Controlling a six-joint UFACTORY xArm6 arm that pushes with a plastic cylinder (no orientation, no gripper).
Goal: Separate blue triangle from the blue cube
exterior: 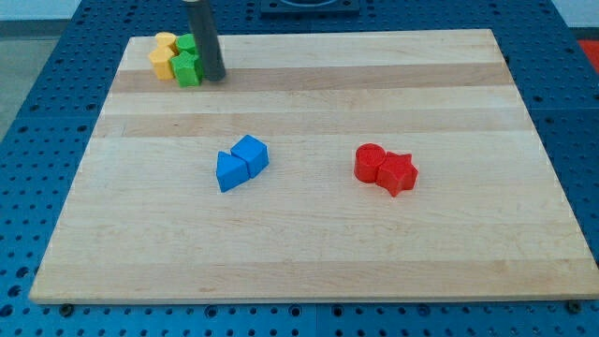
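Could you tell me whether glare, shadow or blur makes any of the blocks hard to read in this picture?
Camera view: even light, no glare on the board; blue triangle and blue cube sharp, shadows faint; my tip slightly soft beside the green blocks.

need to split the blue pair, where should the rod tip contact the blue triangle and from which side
Probably push the blue triangular block on its upper-right face, beside the seam with the blue cube, driving it toward the view's bottom-left. They touch there. My tip sits far off by the green blocks.

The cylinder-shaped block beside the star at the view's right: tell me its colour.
Red. The cylinder touches the red star, clear in the camera view.
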